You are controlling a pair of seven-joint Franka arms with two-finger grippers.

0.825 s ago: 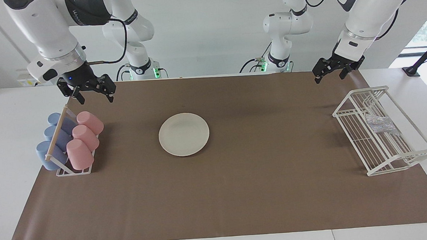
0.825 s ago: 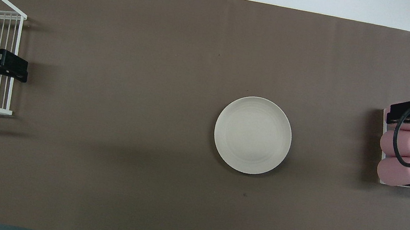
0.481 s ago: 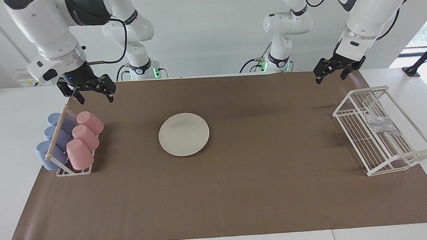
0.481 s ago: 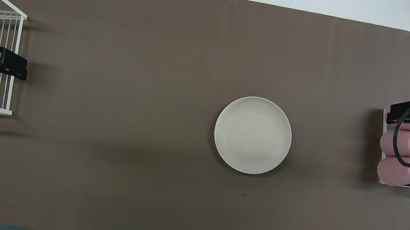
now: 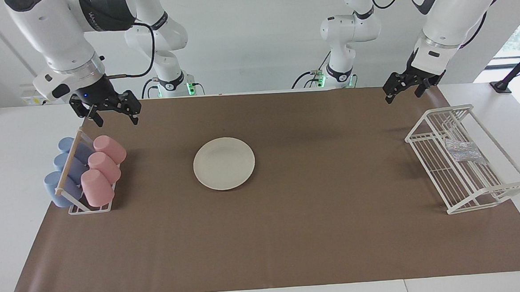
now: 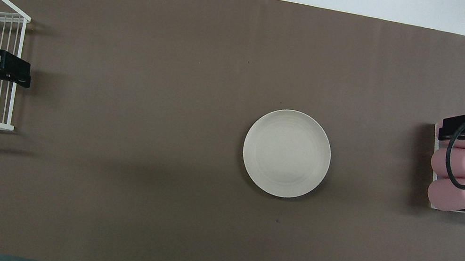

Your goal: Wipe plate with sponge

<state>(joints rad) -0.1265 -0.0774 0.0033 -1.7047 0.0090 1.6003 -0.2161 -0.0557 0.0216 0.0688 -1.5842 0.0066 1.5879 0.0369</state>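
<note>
Brown mat [image 5: 318,232] on table; white wire rack [image 5: 466,184]; pink cups [image 5: 97,188], blue cups [image 5: 57,185] in holder.

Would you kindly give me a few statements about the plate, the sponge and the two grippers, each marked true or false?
1. The sponge lies in the white wire rack. True.
2. The plate stands in that rack. False: it lies flat on the brown mat.
3. The left gripper holds the sponge. False: it is up in the air, empty.
4. The right gripper is open. True.
5. Pink cups lie in a holder. True.
</note>
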